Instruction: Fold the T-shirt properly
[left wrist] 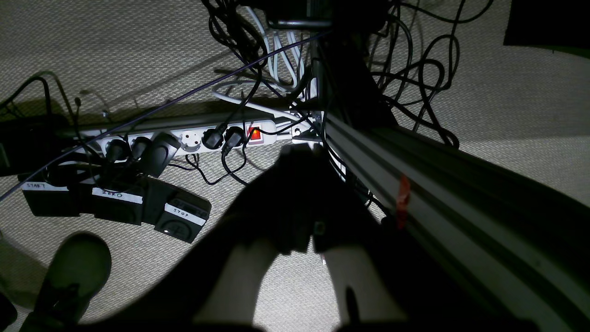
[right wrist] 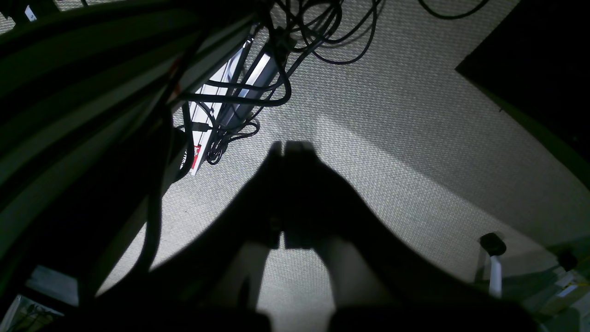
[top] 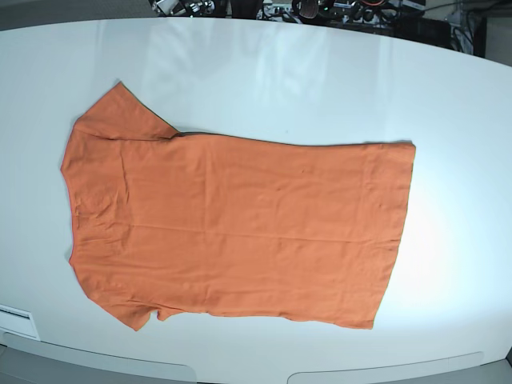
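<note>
The T-shirt (top: 232, 220) lies spread flat on the white table (top: 320, 80) in the base view, unfolded, its length running across the picture: the neck and both short sleeves are at that view's left, the straight hem at its right. One sleeve points toward the far edge of the table, the other toward the near edge. The cloth shows soft creases but no fold. Neither arm appears in that view, so the shirt is well apart from both pincers and nothing touches it.

The left gripper (left wrist: 304, 154) hangs below table level over a pale woven carpet (left wrist: 138, 46). Its two dark fingers meet at the tips, pressed together with nothing between them. Beyond the tips and to their left lies a white power strip (left wrist: 193, 138) with black plugs and a lit red switch. Nearer and further left sit three black boxes (left wrist: 120, 203) with white labels reading START, ZERO and STOP, and a shoe (left wrist: 73, 272) is at the lower left corner. To the right of the fingers a grey metal rail (left wrist: 438, 193) runs diagonally, with a tangle of black cables (left wrist: 415, 78) above it.

The right gripper (right wrist: 283, 150) also hangs over the carpet, fingers pressed together and empty. Left of it are dark rails and looped cables (right wrist: 239, 101).
</note>
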`<state>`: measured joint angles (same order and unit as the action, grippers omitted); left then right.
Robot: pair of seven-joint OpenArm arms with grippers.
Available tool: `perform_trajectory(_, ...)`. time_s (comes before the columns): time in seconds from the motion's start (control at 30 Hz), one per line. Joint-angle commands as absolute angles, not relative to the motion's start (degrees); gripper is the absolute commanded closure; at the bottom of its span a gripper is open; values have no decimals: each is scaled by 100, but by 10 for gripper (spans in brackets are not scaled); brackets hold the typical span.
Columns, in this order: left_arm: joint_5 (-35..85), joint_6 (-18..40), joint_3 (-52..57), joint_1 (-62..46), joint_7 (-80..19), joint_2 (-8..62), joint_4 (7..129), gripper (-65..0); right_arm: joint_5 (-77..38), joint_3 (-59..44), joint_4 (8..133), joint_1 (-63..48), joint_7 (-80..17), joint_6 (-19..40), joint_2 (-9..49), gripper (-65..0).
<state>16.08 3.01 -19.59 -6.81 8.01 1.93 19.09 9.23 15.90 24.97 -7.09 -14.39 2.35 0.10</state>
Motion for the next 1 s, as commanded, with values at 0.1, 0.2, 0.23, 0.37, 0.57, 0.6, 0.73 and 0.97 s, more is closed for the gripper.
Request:
perform_trajectory(0.1,1581,298,-1981,-696,897,189,1951,0,932,1586,2541,-694,-1354,237,-1,0)
perform_trajectory(0.2,1483,301,-1981,-696,897,189,1951,0,932,1586,2541,-696,-1354,237,-1,0)
perform_trajectory(0.23,1428,301,-1981,-696,897,189,1951,0,932,1586,2541,-696,-1354,237,-1,0)
perform_trajectory(0.37,1332,301,-1981,-696,897,189,1951,0,932,1586,2541,-696,-1354,235,-1,0)
perform_trajectory(0.57,1332,301,-1981,-698,899,189,1951,0,934,1586,2541,-698,-1378,237,-1,0)
perform_trajectory(0.6,1332,301,-1981,-698,899,189,1951,0,934,1586,2541,-698,-1378,237,-1,0)
perform_trajectory(0.73,1332,298,-1981,-733,897,189,1951,0,932,1586,2541,-696,-1376,237,-1,0)
perform_trajectory(0.97,655,305,-1984,-982,220,207,2163,0,930,1586,2541,-725,-2067,670,3,0)
